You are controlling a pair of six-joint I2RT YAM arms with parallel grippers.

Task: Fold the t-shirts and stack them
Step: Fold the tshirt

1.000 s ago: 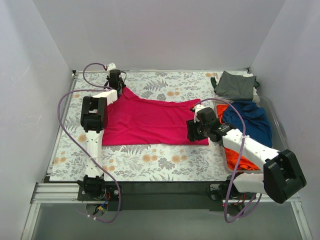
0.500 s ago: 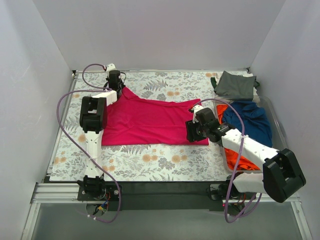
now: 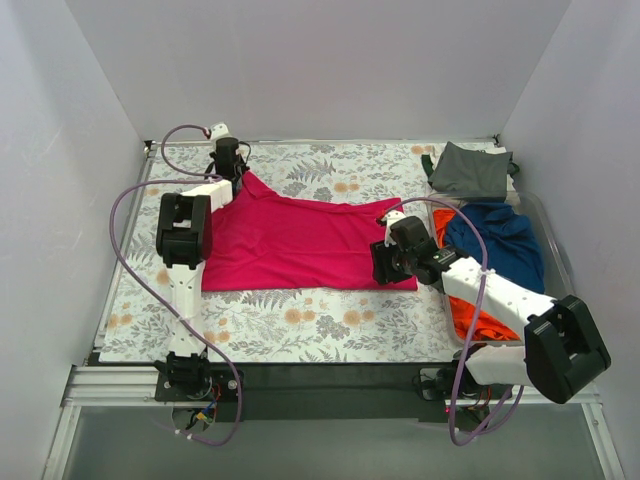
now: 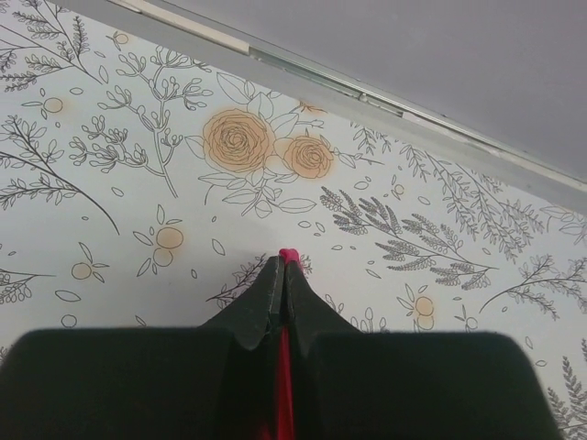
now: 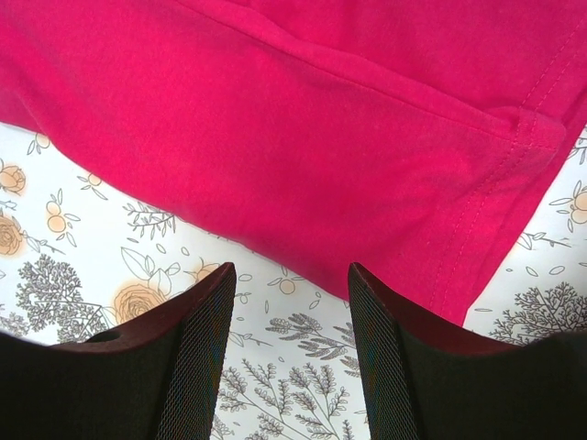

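A magenta-pink t-shirt (image 3: 300, 245) lies spread on the floral tablecloth (image 3: 330, 320). My left gripper (image 3: 240, 180) is shut on its far left corner; a strip of pink cloth (image 4: 283, 367) shows pinched between the jaws of the left gripper (image 4: 285, 266). My right gripper (image 3: 380, 265) is open and empty above the shirt's near right edge (image 5: 367, 183), with the right gripper's (image 5: 292, 284) jaws spread over the tablecloth just off the hem. A dark grey-green tee (image 3: 470, 172), a navy blue tee (image 3: 500, 240) and a bright orange tee (image 3: 480, 312) lie at the right.
A clear bin (image 3: 555, 245) at the right holds the navy and orange tees; the grey-green one lies behind it. White walls enclose the table on three sides. A metal rail (image 4: 367, 96) runs along the far edge near my left gripper.
My left gripper has shut on the shirt's far left corner and risen slightly. My right gripper has barely shifted.
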